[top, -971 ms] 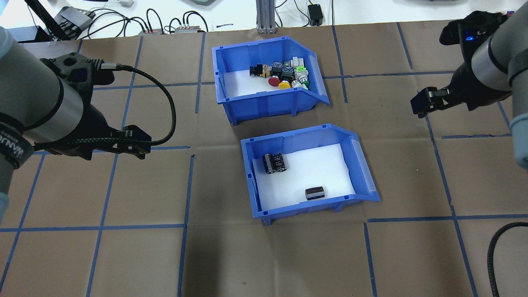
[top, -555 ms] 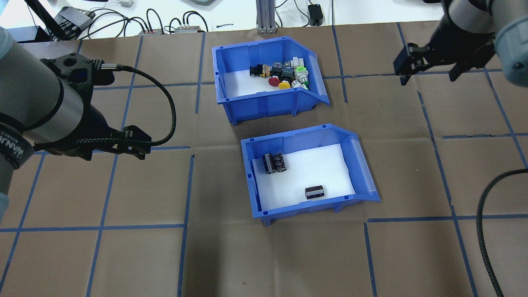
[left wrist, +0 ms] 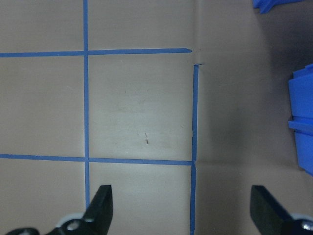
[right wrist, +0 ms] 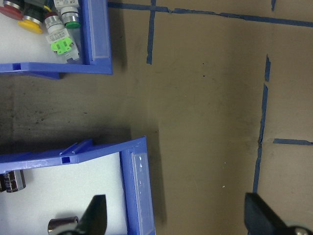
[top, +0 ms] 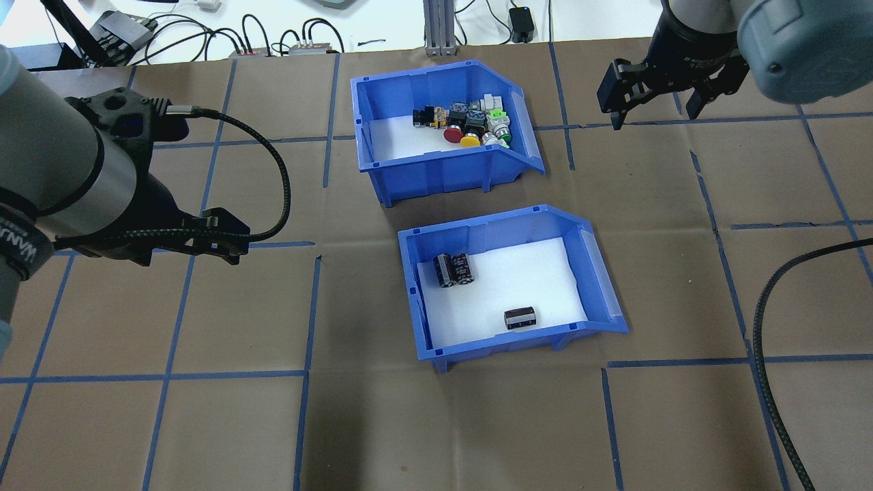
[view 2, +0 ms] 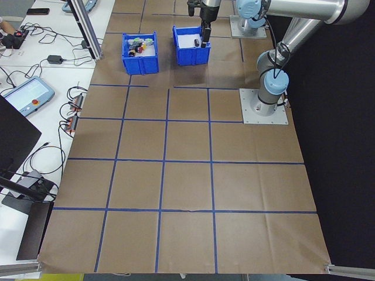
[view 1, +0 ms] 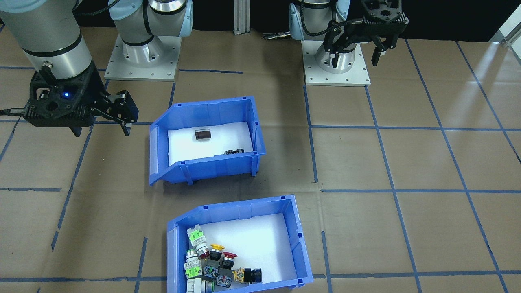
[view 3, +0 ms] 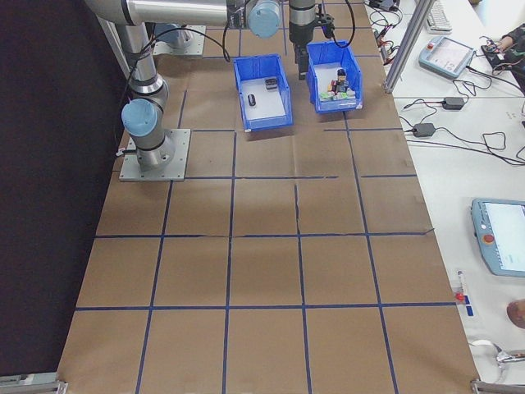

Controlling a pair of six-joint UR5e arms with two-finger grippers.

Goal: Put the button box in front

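The button box is a blue sloped-front bin at the table's far middle. A cluster of push buttons with red, yellow and green caps lies in its right corner. It also shows in the front-facing view and at the top left of the right wrist view. My right gripper hangs open to the box's right and touches nothing; its fingers frame bare table. My left gripper is open over the table far to the left, empty.
A second blue bin with dark cylinders sits just nearer than the button box. Cables and devices and a metal post lie past the far edge. A black cable loops at the right.
My right gripper has swung from the right edge toward the far side and leftward, closer to the button box. The left arm and both bins have not moved.
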